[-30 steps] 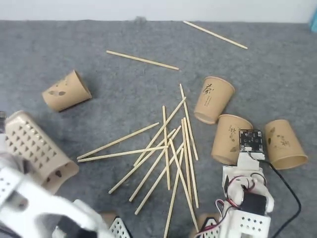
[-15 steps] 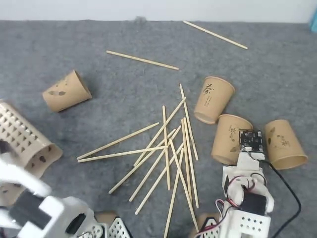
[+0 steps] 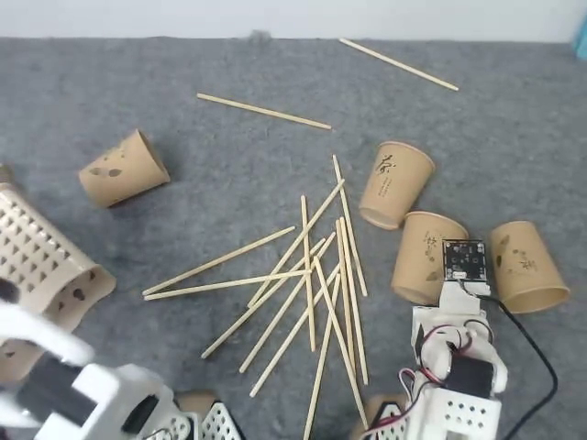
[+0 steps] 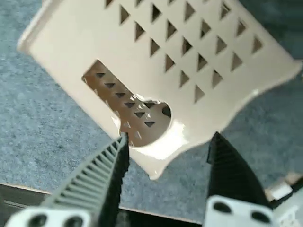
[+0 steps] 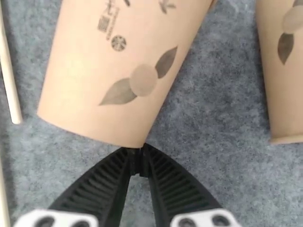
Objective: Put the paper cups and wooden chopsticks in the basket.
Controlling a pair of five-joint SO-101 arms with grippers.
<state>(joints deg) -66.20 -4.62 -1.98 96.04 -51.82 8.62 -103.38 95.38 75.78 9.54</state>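
The beige perforated basket (image 3: 41,261) lies on its side at the table's left edge. My left gripper (image 4: 170,138) hovers open just above the basket (image 4: 161,61), whose rim corner sits between the two fingers. Wooden chopsticks (image 3: 312,275) lie in a crossed pile mid-table. One paper cup (image 3: 122,168) lies on its side at the left, and three more (image 3: 396,181) (image 3: 426,255) (image 3: 525,266) sit at the right. My right gripper (image 5: 140,158) is shut, its tips at the base of a leaf-printed cup (image 5: 128,71).
Two single chopsticks (image 3: 263,111) (image 3: 398,63) lie apart near the far edge. A neighbouring cup (image 5: 284,61) and one chopstick (image 5: 9,80) flank the cup in the right wrist view. The right arm's base (image 3: 459,385) stands at the near edge.
The basket has shifted left and turned, and the left arm has moved with it at the near left corner. The right arm has stayed still.
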